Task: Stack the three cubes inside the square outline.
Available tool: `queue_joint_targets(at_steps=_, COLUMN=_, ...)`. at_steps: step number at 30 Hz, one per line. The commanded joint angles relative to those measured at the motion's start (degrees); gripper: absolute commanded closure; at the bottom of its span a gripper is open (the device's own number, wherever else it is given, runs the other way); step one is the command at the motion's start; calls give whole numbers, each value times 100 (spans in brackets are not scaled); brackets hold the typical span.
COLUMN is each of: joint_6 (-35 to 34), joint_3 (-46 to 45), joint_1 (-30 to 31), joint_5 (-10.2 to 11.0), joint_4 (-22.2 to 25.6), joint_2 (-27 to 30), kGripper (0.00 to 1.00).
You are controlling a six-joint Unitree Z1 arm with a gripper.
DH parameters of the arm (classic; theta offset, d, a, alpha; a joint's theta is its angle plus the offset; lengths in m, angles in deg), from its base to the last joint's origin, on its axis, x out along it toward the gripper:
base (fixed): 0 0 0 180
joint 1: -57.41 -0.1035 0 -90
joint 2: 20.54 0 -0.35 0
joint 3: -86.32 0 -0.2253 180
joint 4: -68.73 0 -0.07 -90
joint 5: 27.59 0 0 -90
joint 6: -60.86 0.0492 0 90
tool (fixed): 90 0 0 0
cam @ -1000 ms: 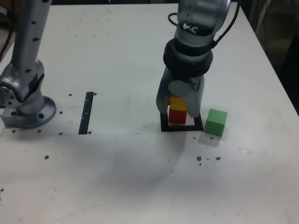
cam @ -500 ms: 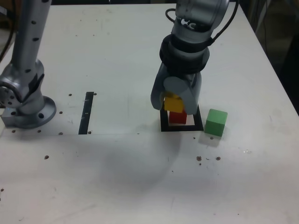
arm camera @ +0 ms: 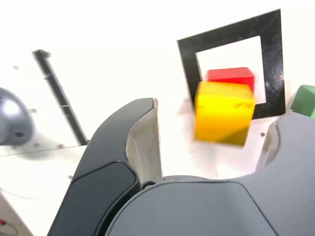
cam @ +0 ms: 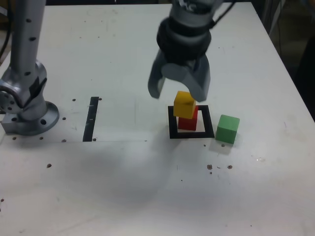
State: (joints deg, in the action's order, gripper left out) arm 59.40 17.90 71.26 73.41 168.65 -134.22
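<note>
Even overhead light is illuminating the white desk (cam: 123, 187), casting a broad soft shadow. The wrist view is overexposing the desk to near white. The yellow cube (arm camera: 224, 112) is showing motion blur there.

We take this for a robotics lab or test cell. A plain white bench (cam: 123, 187), scuffed and dotted with small screw holes, carries a silver arm base (cam: 27, 105) bolted near the exterior view's left edge. Black tape marks on it, a narrow strip (cam: 91, 118) and a square outline (cam: 172, 123), serve as placement guides.
</note>
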Motion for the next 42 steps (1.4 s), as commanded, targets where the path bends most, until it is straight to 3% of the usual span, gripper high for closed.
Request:
queue_joint_targets(at_steps=1, joint_6=-34, joint_3=334, joint_1=170, joint_5=133, joint_4=378, joint_2=83, kGripper=1)
queue_joint_targets(at_steps=7, joint_6=320, joint_3=1693, joint_1=755, joint_5=377, joint_4=778, joint_2=-120, kGripper=0)
queue_joint_targets(at_steps=18, joint_6=749, joint_3=2654, joint_1=904, joint_5=247, joint_4=802, joint_2=-1170, kGripper=1)
queue_joint_targets(at_steps=30, joint_6=825, joint_3=2649, joint_1=671, joint_5=297, joint_4=524, joint_2=-1882, kGripper=1)
queue_joint_targets(at_steps=42, joint_6=945, joint_3=2268, joint_1=417, joint_5=278, joint_4=143, joint_2=-2091, kGripper=3)
